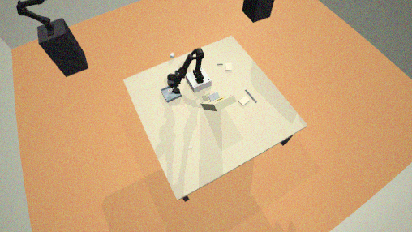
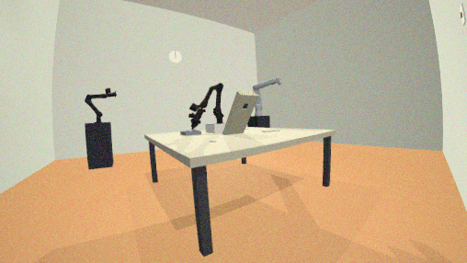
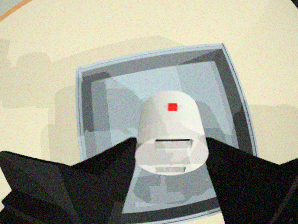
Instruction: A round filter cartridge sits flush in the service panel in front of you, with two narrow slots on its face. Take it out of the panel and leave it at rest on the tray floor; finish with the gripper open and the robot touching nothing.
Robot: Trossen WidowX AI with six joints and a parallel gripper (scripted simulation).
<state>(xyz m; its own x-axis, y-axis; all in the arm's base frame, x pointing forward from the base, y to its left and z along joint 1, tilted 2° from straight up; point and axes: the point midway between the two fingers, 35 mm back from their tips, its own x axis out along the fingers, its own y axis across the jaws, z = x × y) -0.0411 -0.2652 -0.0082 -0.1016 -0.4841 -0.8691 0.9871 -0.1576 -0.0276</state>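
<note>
squarely over the shallow grey tray (image 3: 229, 76), end effector (image 3: 169, 156) grips round white cartridge (image 3: 169, 123).

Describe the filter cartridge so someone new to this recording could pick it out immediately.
Start at the beige table and find the black arm on its white base; its gripper reaches down over a shallow grey-blue tray beside that base. The cartridge is the white round cylinder between the fingers, above the tray floor. Only it has a small red square on its side and a narrow slot on its face.
</note>
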